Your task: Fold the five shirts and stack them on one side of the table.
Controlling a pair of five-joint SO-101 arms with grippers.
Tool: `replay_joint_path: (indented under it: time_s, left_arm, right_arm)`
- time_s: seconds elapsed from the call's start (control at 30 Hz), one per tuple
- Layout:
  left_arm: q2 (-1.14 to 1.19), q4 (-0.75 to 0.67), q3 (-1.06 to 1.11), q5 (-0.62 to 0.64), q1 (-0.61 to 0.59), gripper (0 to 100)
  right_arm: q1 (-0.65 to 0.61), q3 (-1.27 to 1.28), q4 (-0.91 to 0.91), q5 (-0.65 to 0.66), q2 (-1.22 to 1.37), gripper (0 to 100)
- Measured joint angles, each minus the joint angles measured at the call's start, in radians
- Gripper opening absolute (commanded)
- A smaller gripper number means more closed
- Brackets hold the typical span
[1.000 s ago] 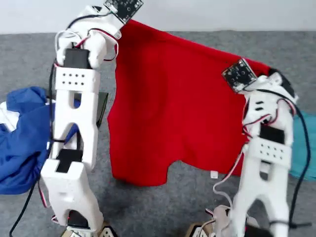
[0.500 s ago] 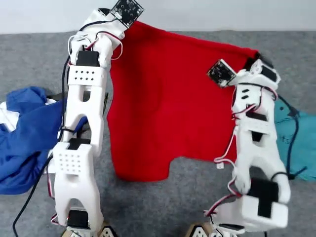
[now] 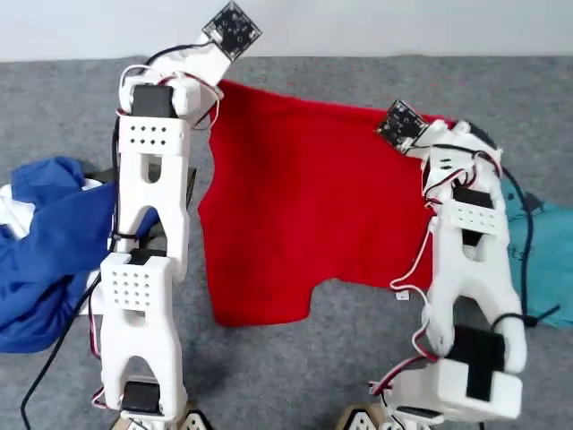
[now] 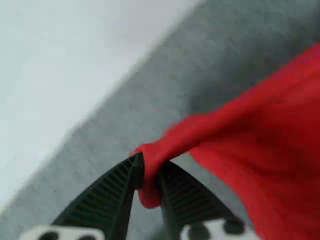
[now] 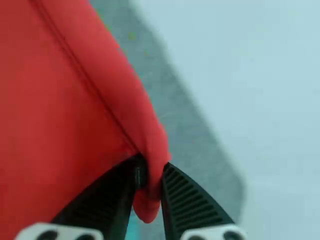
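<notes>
Left gripper (image 4: 150, 164) pinches red shirt (image 3: 304, 206) corner; right gripper (image 5: 152, 166) pinches opposite corner.

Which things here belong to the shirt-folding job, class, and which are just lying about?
Job:
red shirt, pinched by left hand and right hand
blue shirt
teal shirt

Lying about:
dark thing beside the blue shirt; I cannot tell what it is

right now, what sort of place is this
Likely a robot test bench for folding laundry: two white arms at a grey table, a red shirt between them, a blue shirt aside.
</notes>
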Motion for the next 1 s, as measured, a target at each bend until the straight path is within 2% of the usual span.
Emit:
replay_joint_path:
  time_s: [0.1,0.2,0.37,0.63,0.8,1.0]
  left_arm:
    - [0.0,0.196,-0.017,0.0,0.009,1]
    - [0.0,0.264,0.011,0.0,0.028,1]
    - [-0.071,0.27,0.19,0.0,0.041,1]
    - [-0.397,0.269,0.787,-0.017,0.092,1]
    - [-0.535,0.267,1.063,-0.063,0.092,1]
    - [-0.644,0.267,1.275,-0.115,0.095,1]
  right_arm:
    - [0.0,0.0,0.192,0.0,-0.044,1.2]
    - [0.0,0.0,0.348,0.0,-0.072,1.2]
    - [0.015,0.0,0.537,0.0,-0.124,1.3]
    - [0.066,0.0,0.778,0.003,-0.184,1.4]
    - [0.097,0.0,0.829,0.021,-0.189,1.4]
    - [0.157,0.0,0.836,0.092,-0.192,1.4]
